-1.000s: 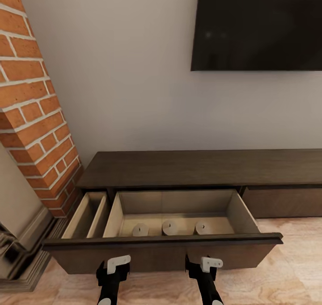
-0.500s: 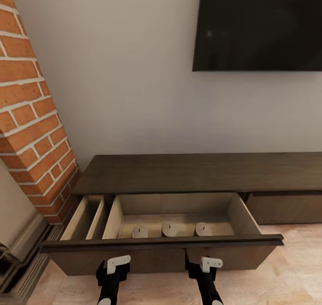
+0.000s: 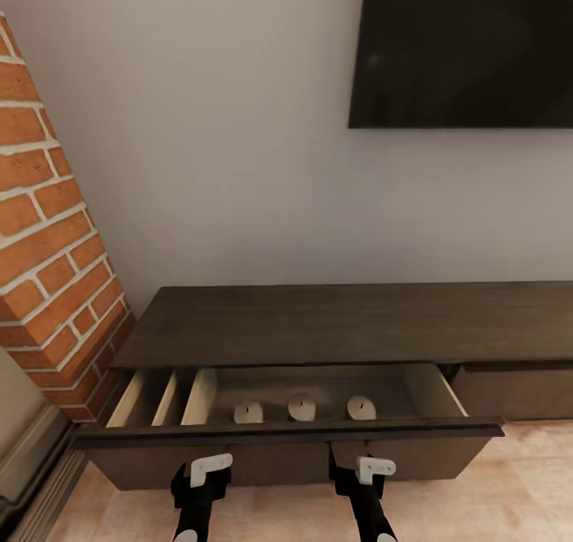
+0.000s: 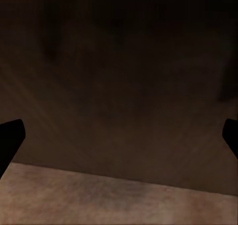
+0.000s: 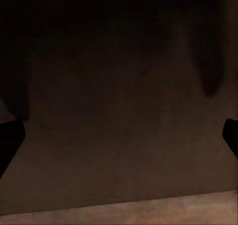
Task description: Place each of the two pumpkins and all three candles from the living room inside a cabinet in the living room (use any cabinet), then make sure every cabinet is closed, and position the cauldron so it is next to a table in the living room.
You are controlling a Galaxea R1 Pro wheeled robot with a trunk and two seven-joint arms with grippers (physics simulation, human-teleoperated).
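The dark brown cabinet [image 3: 342,323] stands against the wall with its left drawer [image 3: 286,432] partly pulled out. Three pale grey candles [image 3: 248,411] [image 3: 302,406] [image 3: 360,407] stand in a row on the drawer's pale floor. My left gripper [image 3: 199,478] and right gripper [image 3: 363,475] are low against the dark drawer front. In the wrist views the left gripper [image 4: 119,136] and right gripper [image 5: 119,136] are open, fingertips wide apart, facing dark wood just above the floor. The pumpkins, the cauldron and the table are out of view.
A black TV [image 3: 469,48] hangs on the wall above the cabinet. A brick chimney [image 3: 48,232] with a grey base [image 3: 32,462] is close at the left. The drawer front to the right [image 3: 509,391] is shut. Pale wood floor [image 3: 517,486] lies at the right.
The drawer has slid further into the cabinet, with less of its inside showing. The camera has moved closer to the wall; both grippers stay against the drawer front.
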